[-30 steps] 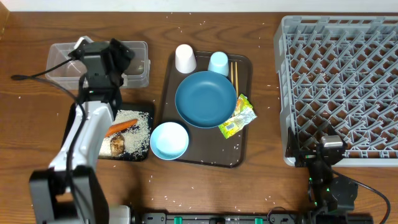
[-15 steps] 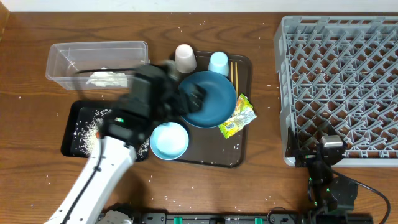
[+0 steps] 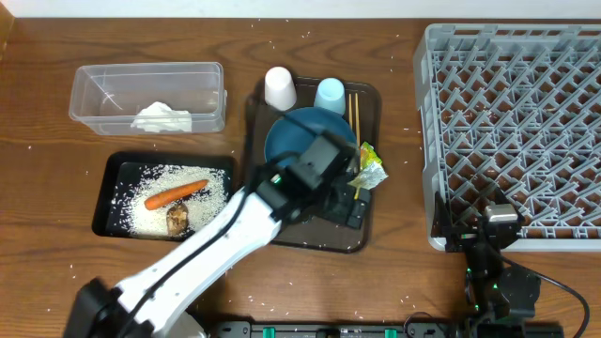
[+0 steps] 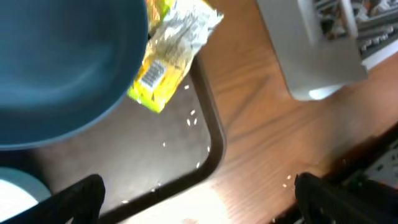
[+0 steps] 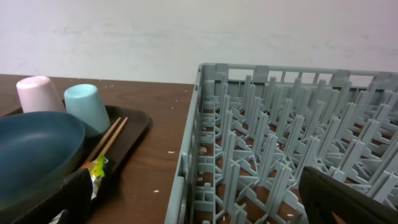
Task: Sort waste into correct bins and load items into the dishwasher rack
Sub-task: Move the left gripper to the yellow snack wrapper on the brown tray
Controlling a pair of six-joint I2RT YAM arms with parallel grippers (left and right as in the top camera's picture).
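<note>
Overhead: left tool, wide apart, now above foil wrapper, off the tub; right tool apart

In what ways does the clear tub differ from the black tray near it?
The clear tub is see-through and deeper; the black tray is opaque and shallow. The tub holds only a tissue; the tray holds rice, a carrot and a brown lump. Both are rectangular.

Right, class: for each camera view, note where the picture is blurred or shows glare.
Overhead: mostly sharp. Left wrist: soft throughout, the foil wrapper smeared, pale glare on the table near the bottom edge. Right wrist: dishwasher rack crisp, dark lower corners out of focus.
</note>
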